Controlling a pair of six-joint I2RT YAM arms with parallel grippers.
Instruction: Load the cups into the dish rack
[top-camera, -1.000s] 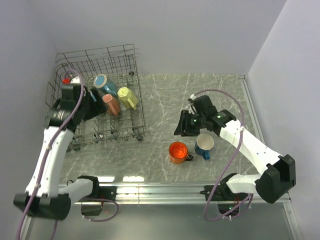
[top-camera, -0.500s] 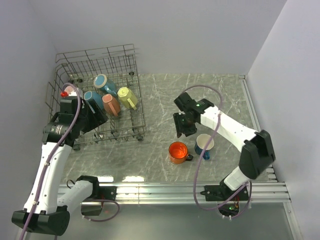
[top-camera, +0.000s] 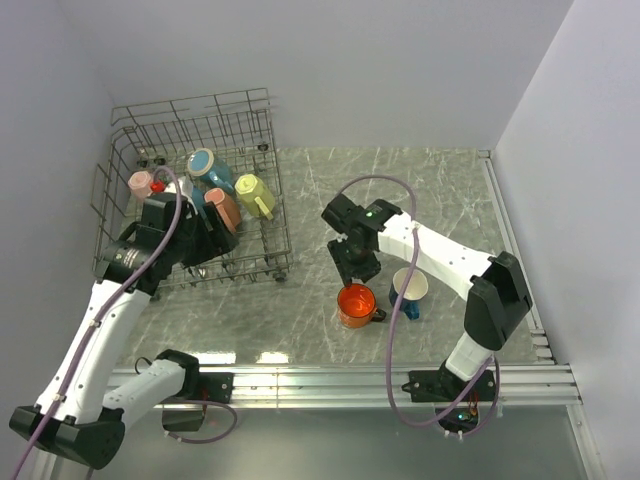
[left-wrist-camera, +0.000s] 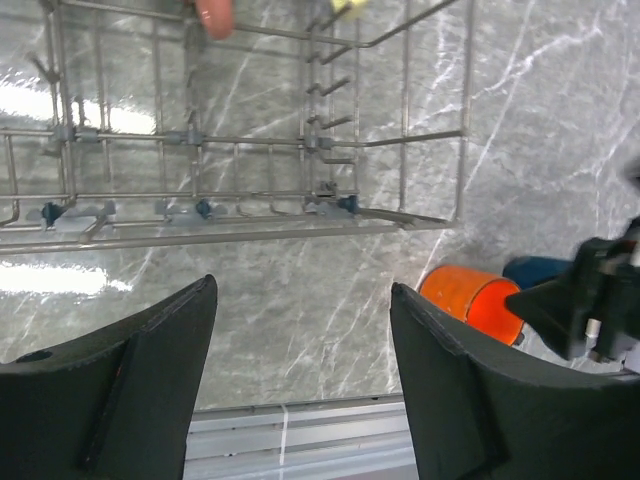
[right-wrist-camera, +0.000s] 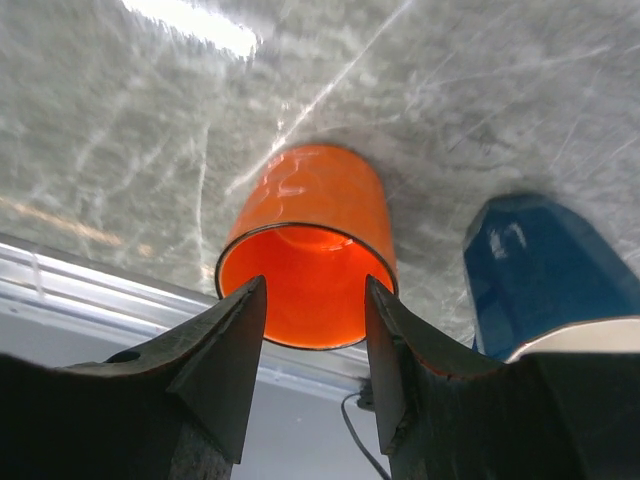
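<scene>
The dish rack (top-camera: 215, 120) stands far left, several mugs (top-camera: 253, 193) inside; the left gripper (left-wrist-camera: 300, 290) hangs over its near side, fingers spread and empty. The right gripper (right-wrist-camera: 312, 290), likewise spread, hovers just above the orange mug (right-wrist-camera: 305, 245), upright on the table (top-camera: 440, 200) beside the dark blue mug (right-wrist-camera: 545, 270).

Beside the orange mug (top-camera: 355, 303), dark blue mug (top-camera: 409, 289) blocks the right; table (top-camera: 300, 300) bare left

The dark blue mug (right-wrist-camera: 540, 265) is partly cropped.
</scene>
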